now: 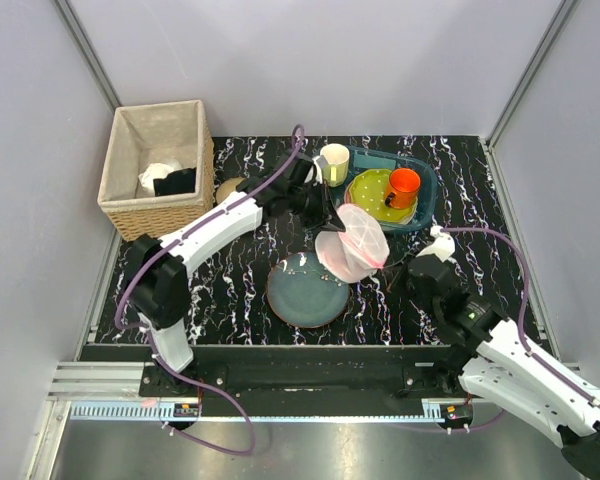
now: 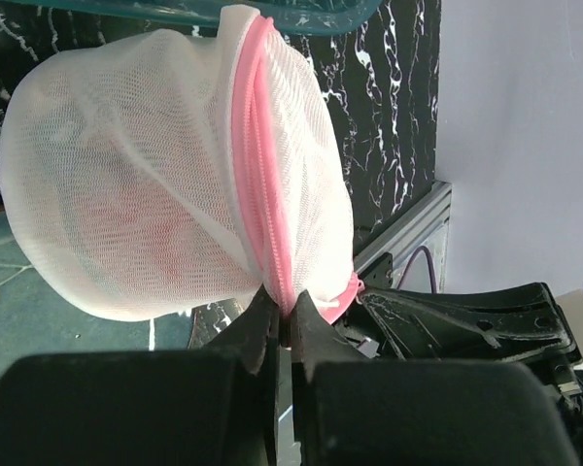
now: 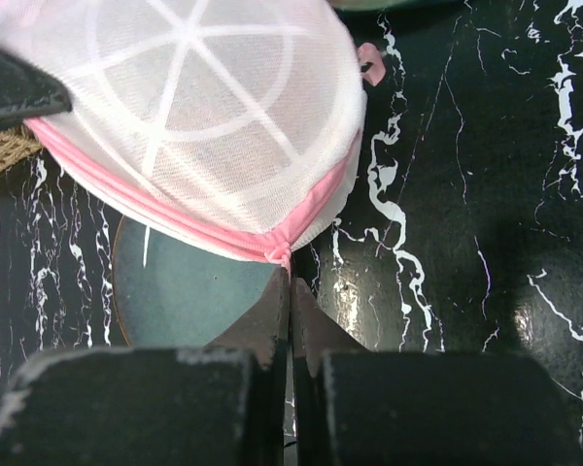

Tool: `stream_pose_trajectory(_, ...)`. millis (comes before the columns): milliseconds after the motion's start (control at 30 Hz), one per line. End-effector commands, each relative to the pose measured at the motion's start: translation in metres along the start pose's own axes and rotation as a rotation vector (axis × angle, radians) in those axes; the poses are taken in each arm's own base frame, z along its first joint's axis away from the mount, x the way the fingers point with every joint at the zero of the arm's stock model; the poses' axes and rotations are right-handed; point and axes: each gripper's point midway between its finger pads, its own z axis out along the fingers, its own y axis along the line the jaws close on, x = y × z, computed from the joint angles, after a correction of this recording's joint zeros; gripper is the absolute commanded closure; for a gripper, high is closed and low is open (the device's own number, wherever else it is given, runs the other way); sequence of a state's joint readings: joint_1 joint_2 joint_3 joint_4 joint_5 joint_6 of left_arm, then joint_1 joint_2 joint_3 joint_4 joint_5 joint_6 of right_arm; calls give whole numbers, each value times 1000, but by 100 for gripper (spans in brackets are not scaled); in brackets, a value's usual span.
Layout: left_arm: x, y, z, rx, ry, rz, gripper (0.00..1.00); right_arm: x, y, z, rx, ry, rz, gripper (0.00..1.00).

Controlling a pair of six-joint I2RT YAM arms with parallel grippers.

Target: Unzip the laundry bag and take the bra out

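Observation:
The laundry bag (image 1: pixel 352 245), a white mesh drum with pink zip trim, hangs in the air above the right rim of the blue-grey plate (image 1: pixel 300 295). My left gripper (image 1: pixel 330 220) is shut on its pink zip trim (image 2: pixel 272 194), with the jaws meeting at the seam (image 2: pixel 287 313). My right gripper (image 1: pixel 388 266) is shut, its tips (image 3: pixel 290 277) pinching the pink zip end (image 3: pixel 280 254) at the bag's lower edge (image 3: pixel 204 126). The bra shows only as a faint red-pink shape (image 2: pixel 146 228) through the mesh.
A wicker basket (image 1: pixel 130 215) with a white cloth and a black cloth stands at the back left. A teal tray (image 1: pixel 425 205) at the back holds green-yellow plates, an orange cup (image 1: pixel 402 186) and a cream mug (image 1: pixel 333 162).

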State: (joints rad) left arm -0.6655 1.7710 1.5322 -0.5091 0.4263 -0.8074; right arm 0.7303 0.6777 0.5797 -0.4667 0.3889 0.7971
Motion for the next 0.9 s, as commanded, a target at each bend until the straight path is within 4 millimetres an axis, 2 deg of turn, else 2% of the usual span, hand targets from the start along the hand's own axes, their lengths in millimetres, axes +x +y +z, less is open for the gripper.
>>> stream_pose_trajectory(0, -36, -20, 3, 64, -61, 49, 100, -14, 6, -18, 2, 14, -41, 100)
stream_pose_trajectory(67, -30, -22, 18, 66, -28, 44, 100, -26, 17, -23, -27, -6, -42, 100)
stream_pose_trajectory(100, -32, -31, 19, 83, -32, 57, 100, -37, 29, -29, -62, -25, -36, 100)
stream_pose_trajectory(133, -32, -34, 21, 90, -27, 59, 85, -41, 33, -29, -71, -34, -44, 100)
stream_pose_trajectory(200, -27, -42, 20, 118, 9, 53, 62, -45, 42, -28, -87, -31, -51, 100)
stream_pose_trajectory(267, -25, -43, 11, 110, -5, 59, 30, -43, 44, -21, -84, -24, -62, 100)
stream_pose_trajectory(300, -28, -52, -9, 117, -47, 89, 22, -40, 42, -17, -77, -22, -63, 100)
stream_pose_trajectory(333, -22, -43, -14, 85, -59, 87, 16, -41, 46, -15, -90, -30, -51, 100)
stream_pose_trajectory(367, -26, -38, -22, 50, -104, 91, 6, -38, 46, -11, -89, -24, -52, 100)
stream_pose_trajectory(433, -20, -34, -42, 28, -146, 104, 4, -35, 50, -6, -103, -21, -46, 100)
stream_pose_trajectory(533, -12, -33, -49, 41, -144, 101, 2, -29, 52, 2, -105, -1, -52, 100)
stream_pose_trajectory(633, 5, -25, -34, 58, -78, 74, 3, -24, 52, 7, -101, 15, -57, 100)
stream_pose_trajectory(667, 16, -20, -23, 59, -34, 61, 3, -24, 52, 7, -100, 16, -59, 100)
stream_pose_trajectory(767, 32, -24, -3, 113, 17, 28, 4, -23, 50, 7, -97, 17, -58, 100)
stream_pose_trajectory(867, 39, -26, 10, 136, 36, -36, 6, -24, 47, 5, -90, 12, -52, 100)
